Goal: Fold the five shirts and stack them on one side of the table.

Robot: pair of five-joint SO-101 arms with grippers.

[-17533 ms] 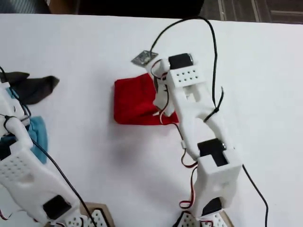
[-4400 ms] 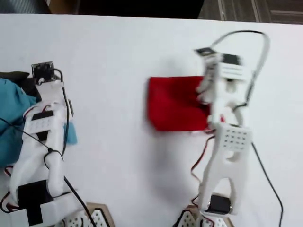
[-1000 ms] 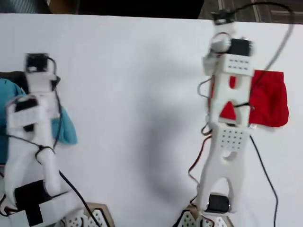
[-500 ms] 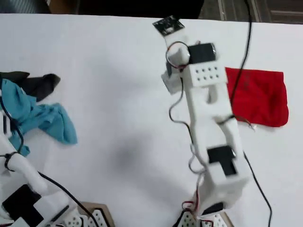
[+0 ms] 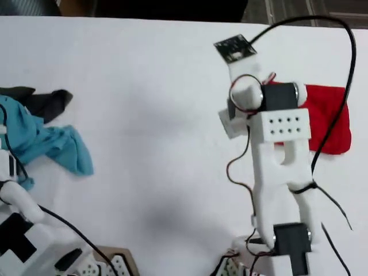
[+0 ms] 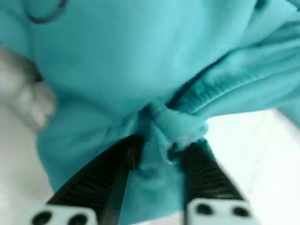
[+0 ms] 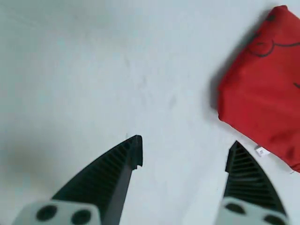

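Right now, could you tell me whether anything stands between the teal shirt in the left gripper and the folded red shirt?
Only the right arm: it stretches over the table between the teal shirt and the red shirt, overlapping the red one's edge in the high view, its gripper open. Nothing else visible lies between them.

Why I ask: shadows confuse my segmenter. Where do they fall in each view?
High view: soft grey patches on the table, no hard edges. Right wrist view: a narrow dark band along the red shirt edge, and a dim patch beside the open right gripper. Left wrist view: dark creases in the teal shirt where the left gripper pinches it.
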